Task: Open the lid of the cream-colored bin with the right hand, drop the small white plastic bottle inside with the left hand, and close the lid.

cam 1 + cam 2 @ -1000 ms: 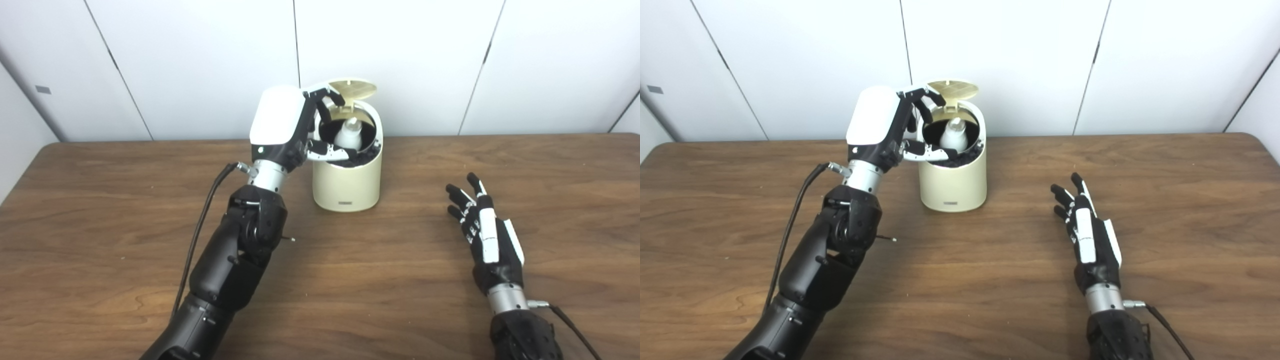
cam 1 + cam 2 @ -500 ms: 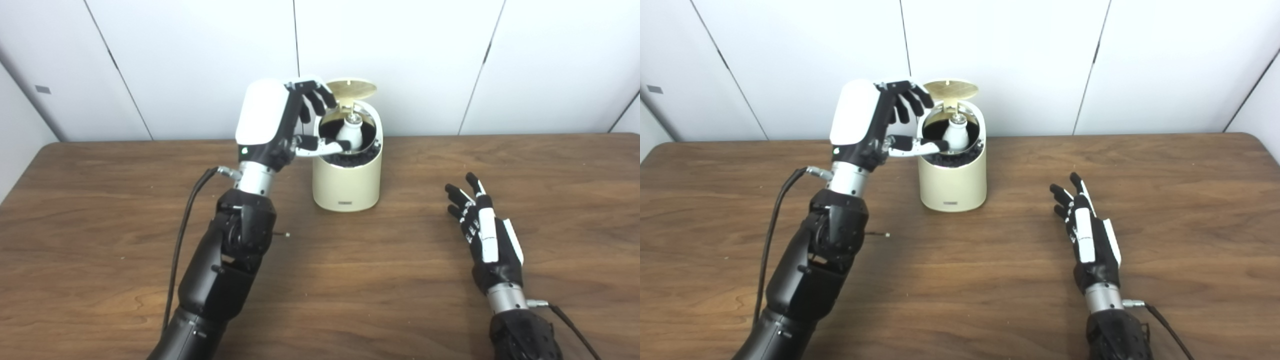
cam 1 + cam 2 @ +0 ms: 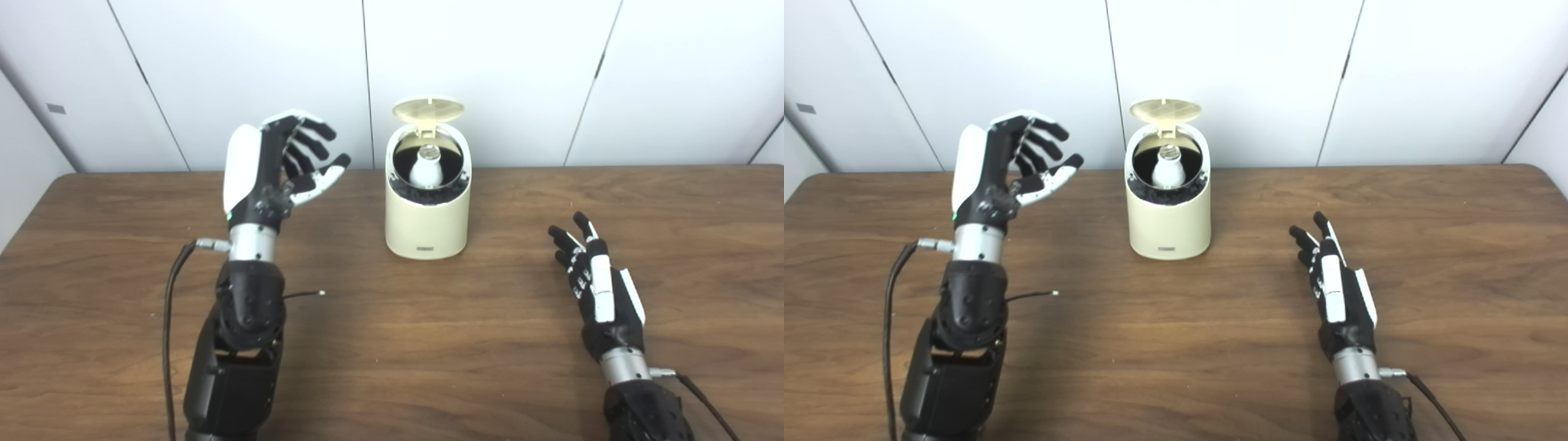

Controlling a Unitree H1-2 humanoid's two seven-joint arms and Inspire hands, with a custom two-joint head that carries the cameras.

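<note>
The cream-colored bin (image 3: 427,223) stands at the back middle of the wooden table, its round lid (image 3: 427,109) tipped up behind the opening. The small white plastic bottle (image 3: 426,169) stands inside the bin, its neck showing above the dark liner. My left hand (image 3: 275,165) is raised well to the left of the bin, fingers curled, holding nothing. My right hand (image 3: 597,285) rests low over the table to the right of the bin, open with fingers pointing away.
The wooden table (image 3: 392,343) runs across the whole view, with white wall panels (image 3: 490,61) close behind the bin. A black cable (image 3: 174,288) hangs from my left wrist, and a thin wire (image 3: 303,295) sticks out from the left forearm.
My left hand has let go of the bottle inside the bin and pulled back to the left and away. The bottle stays in the bin. My right hand has not moved.
</note>
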